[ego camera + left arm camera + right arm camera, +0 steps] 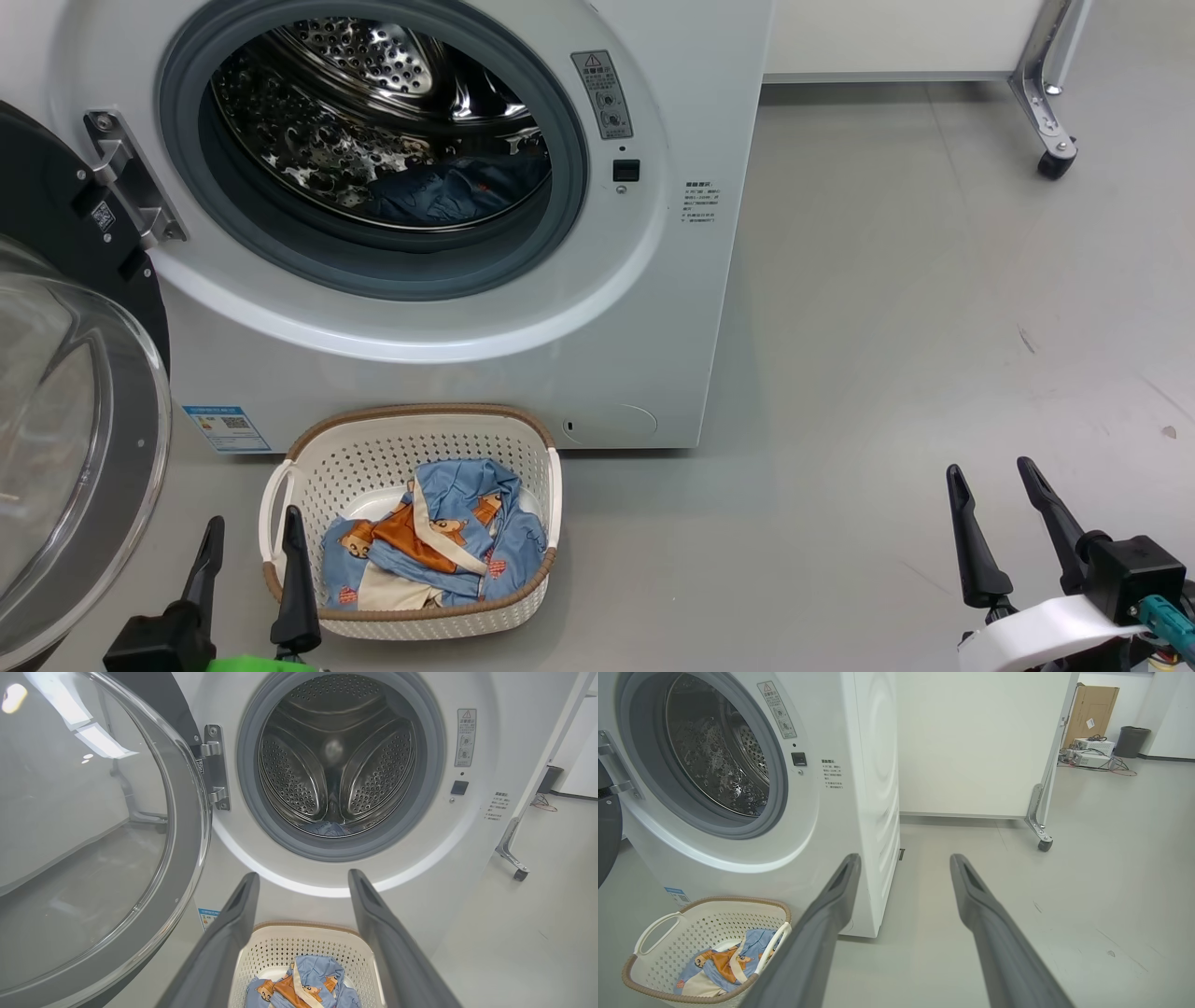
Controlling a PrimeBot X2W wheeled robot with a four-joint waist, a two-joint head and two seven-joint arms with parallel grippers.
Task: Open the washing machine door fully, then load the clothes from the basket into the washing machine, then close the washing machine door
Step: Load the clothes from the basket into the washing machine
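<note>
The white washing machine [653,308] stands with its door [65,411] swung wide to the left, glass bowl facing me. Some blue cloth [448,191] lies in the steel drum [336,756]. On the floor before the machine sits the cream basket [420,439], holding light blue bear-print clothes [439,541]. My left gripper [252,527] is open at the basket's left handle, empty; in the left wrist view the left gripper [303,877] points over the basket [299,947] toward the drum. My right gripper [990,467] is open and empty over bare floor, far right of the basket [705,924].
A white panel on a metal leg with a castor [1055,163] stands at the back right. A cardboard box [1090,711], a grey bin [1132,742] and cabled devices [1087,751] sit far behind. Grey floor spreads to the right of the machine.
</note>
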